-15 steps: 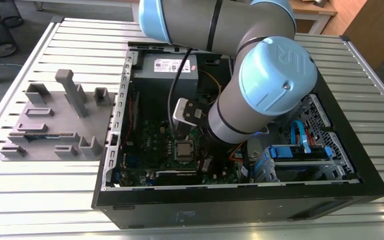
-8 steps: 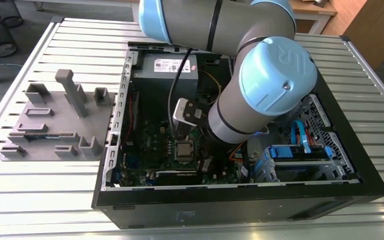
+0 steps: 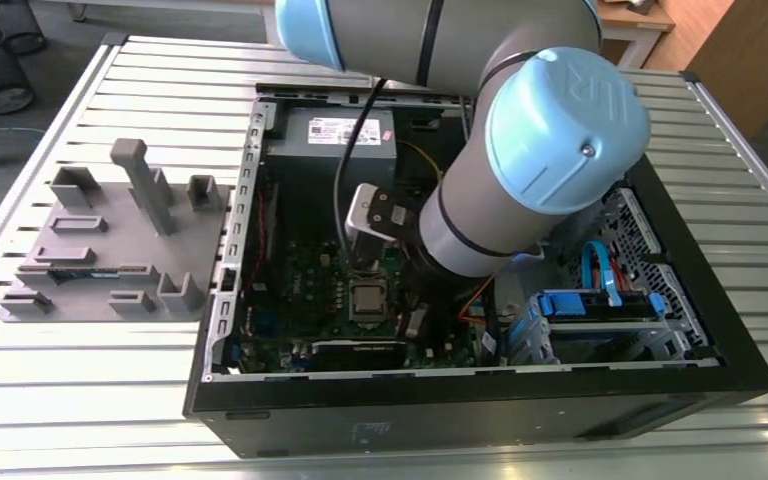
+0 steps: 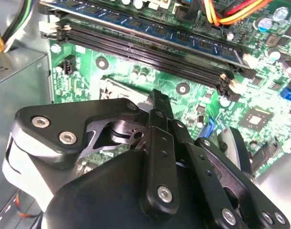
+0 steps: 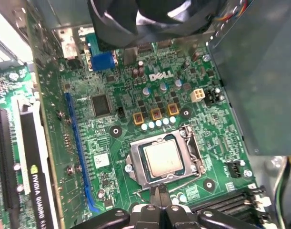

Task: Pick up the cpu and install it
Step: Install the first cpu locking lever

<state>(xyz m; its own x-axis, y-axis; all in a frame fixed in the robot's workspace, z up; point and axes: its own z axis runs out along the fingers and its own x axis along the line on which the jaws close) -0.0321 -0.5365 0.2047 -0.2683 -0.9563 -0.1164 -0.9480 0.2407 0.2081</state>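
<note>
- Hovering just beside the socket frame (image 5: pixel 135 167), the gripper (image 5: pixel 159 192) has its jaws pressed together with nothing between them.
- One cpu (image 5: pixel 163 158) lies flat inside the socket frame, silvery top up, apart from the fingertips.
- In the second wrist view the black body of the gripper (image 4: pixel 157 98) covers most of the socket frame; a corner of it peeks out past the linkage.
- In the exterior view the arm (image 3: pixel 531 170) hangs over the open computer case (image 3: pixel 491 410) and hides part of the motherboard (image 3: pixel 297 290) next to the socket frame; the cpu (image 3: pixel 368 300) is a small grey square just clear of the arm's wrist.
- Count on the motherboard (image 5: pixel 112 95): three orange-rimmed square parts (image 5: pixel 156 114) in a row near the socket frame, one fan (image 5: pixel 135 19) beyond them, cut off by the picture's edge, one graphics card (image 5: pixel 38 191) well apart from the frame, also cropped.
- Memory slots (image 4: pixel 150 52) run past the socket frame; their number is hard to tell, as the ends are cut off.
- One grey holder tray (image 3: pixel 104 240) sits outside the case, well apart from the socket frame.
</note>
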